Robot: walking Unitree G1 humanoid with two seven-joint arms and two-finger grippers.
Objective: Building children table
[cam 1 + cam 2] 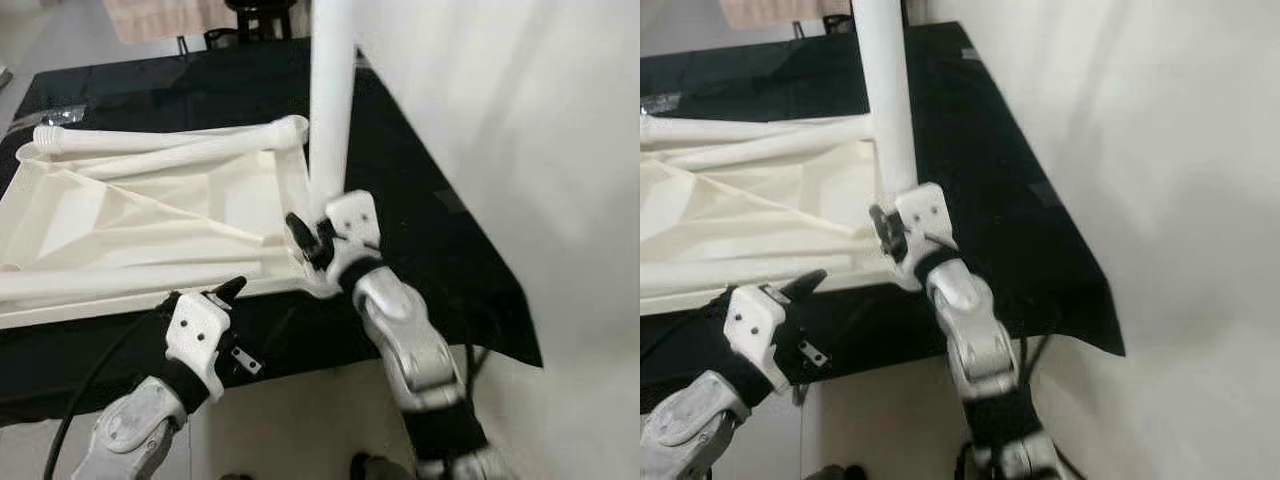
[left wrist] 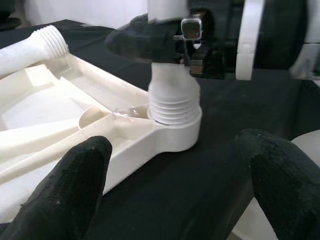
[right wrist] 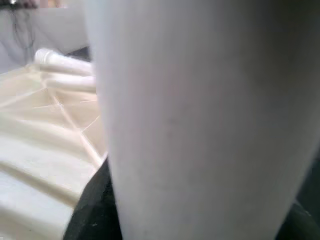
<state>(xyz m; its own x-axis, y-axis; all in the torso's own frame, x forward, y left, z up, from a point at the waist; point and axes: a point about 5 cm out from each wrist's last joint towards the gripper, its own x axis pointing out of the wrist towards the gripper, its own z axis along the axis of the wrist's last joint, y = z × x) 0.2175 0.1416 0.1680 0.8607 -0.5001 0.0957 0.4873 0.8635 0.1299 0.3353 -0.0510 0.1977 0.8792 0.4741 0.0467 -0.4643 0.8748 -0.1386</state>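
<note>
A white plastic table top [image 1: 150, 215] lies upside down on a black-covered table [image 1: 440, 230]. A white leg [image 1: 332, 100] stands upright in its near right corner socket [image 2: 175, 132], with the threaded end [image 2: 174, 97] partly down in the socket. My right gripper [image 1: 305, 240] is shut on this leg just above the socket; the leg [image 3: 200, 120] looms close in the right wrist view. My left gripper [image 1: 205, 293] is open at the top's front edge, left of the socket, with nothing between its fingers [image 2: 65, 195]. Loose legs [image 1: 170, 140] lie on the top.
A white wall or sheet [image 1: 540, 150] rises close on the right. The black cover's near right corner [image 1: 520, 350] hangs over the table edge. A dark chair or stool [image 1: 250, 20] stands beyond the far edge. A black cable [image 1: 90, 380] runs along my left arm.
</note>
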